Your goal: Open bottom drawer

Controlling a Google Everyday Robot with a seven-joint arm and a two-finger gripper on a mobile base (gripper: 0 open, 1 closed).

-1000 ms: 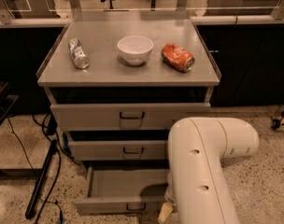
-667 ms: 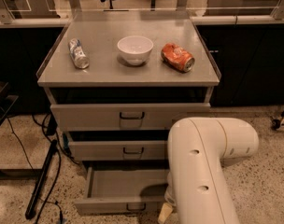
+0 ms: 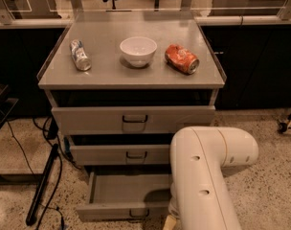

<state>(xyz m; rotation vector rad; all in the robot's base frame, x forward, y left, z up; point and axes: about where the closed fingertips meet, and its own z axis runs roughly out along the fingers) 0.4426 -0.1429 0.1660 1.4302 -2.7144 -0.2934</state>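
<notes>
The bottom drawer (image 3: 128,191) of the grey cabinet stands pulled out. Its shallow grey tray is open to view and looks empty. Its slim front panel with a small dark centre handle (image 3: 138,213) is at the lower edge of the camera view. My white arm (image 3: 207,176) reaches down in front of the drawer's right part and hides it. Only a tan tip of my gripper (image 3: 168,223) shows at the bottom edge, right next to the drawer's front panel near the handle.
The middle drawer (image 3: 126,155) and the tall top drawer (image 3: 133,119) are shut. On the cabinet top lie a crushed silver can (image 3: 80,55), a white bowl (image 3: 138,51) and an orange can (image 3: 182,59). Black cables and a dark stand (image 3: 42,186) are on the floor at the left.
</notes>
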